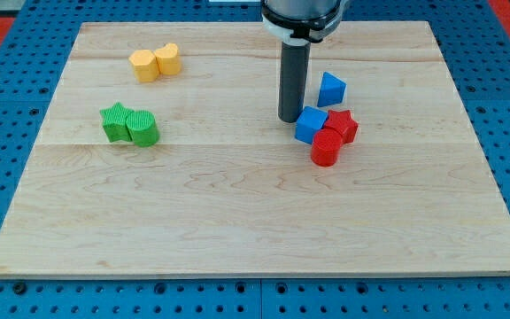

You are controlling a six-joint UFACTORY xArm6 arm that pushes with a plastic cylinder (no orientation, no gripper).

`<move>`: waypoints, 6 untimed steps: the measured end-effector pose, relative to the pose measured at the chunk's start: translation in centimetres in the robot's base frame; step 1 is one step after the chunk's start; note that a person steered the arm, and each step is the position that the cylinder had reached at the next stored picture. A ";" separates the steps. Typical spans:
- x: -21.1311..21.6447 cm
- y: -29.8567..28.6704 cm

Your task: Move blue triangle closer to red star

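Note:
The blue triangle [331, 89] stands right of the board's middle, towards the view's top. The red star [343, 125] lies just below it, a small gap apart. A blue cube [310, 124] touches the star's left side and a red cylinder [326, 148] touches it from below. My tip [289, 119] rests on the board just left of the blue cube and below-left of the blue triangle, touching neither as far as I can tell.
A yellow pair of blocks [155, 62] sits at the view's upper left. A green star [114, 121] and a green cylinder [142, 128] lie together at the left. The wooden board [255, 221] lies on a blue perforated table.

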State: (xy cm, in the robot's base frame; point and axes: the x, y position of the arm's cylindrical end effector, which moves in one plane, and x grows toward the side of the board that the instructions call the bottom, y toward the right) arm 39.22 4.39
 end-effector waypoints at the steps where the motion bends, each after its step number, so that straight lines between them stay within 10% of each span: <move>1: -2.5 -1.3; 3: -9.9 -0.3; 6: -7.6 4.2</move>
